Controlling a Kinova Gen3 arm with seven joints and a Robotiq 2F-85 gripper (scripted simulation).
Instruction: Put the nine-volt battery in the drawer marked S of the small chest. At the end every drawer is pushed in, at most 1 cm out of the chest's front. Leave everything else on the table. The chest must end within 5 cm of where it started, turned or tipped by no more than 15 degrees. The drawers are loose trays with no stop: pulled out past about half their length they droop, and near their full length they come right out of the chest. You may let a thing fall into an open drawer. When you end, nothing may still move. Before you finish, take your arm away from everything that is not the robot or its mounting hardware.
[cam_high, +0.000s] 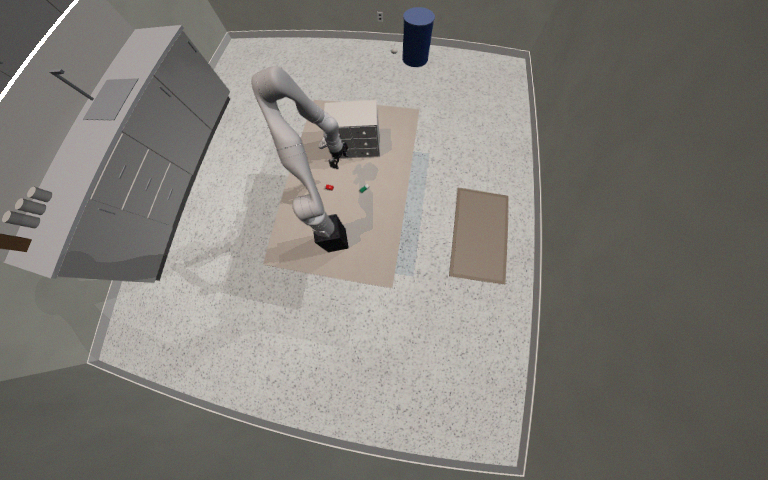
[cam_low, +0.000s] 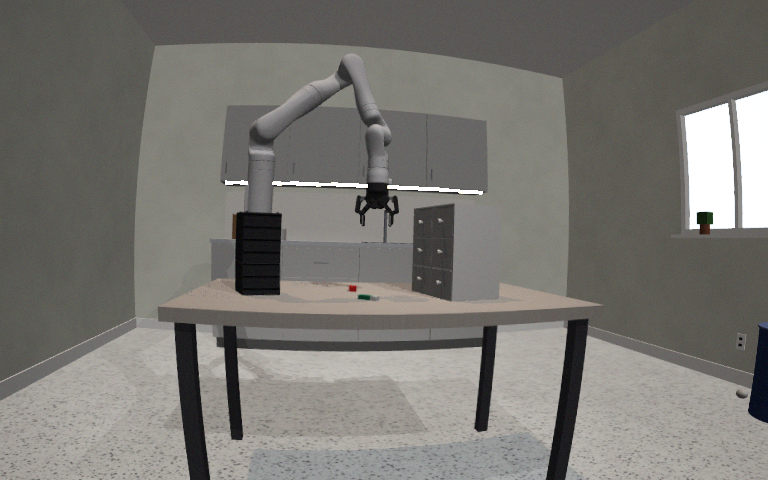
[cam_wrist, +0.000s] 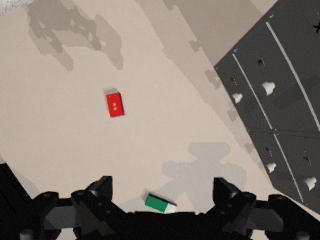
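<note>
A small flat red block (cam_wrist: 115, 104), apparently the nine-volt battery, lies on the matte beige tabletop (cam_wrist: 60, 134), well apart from the chest (cam_low: 472, 249). Nearer the chest lies a green-and-white oblong piece (cam_wrist: 158, 203). The boxy grey chest shows dark drawer fronts with pale knobs. High above, the end effector (cam_low: 377, 213) hangs with fingers fully spread, holding nothing.

We're in a kitchen: grey wall cabinets (cam_low: 453, 144) hang above a long counter (cam_low: 317, 257) with drawers. A window (cam_low: 724, 164) holds a potted plant (cam_low: 704, 221), over speckled flooring (cam_low: 339, 396).
</note>
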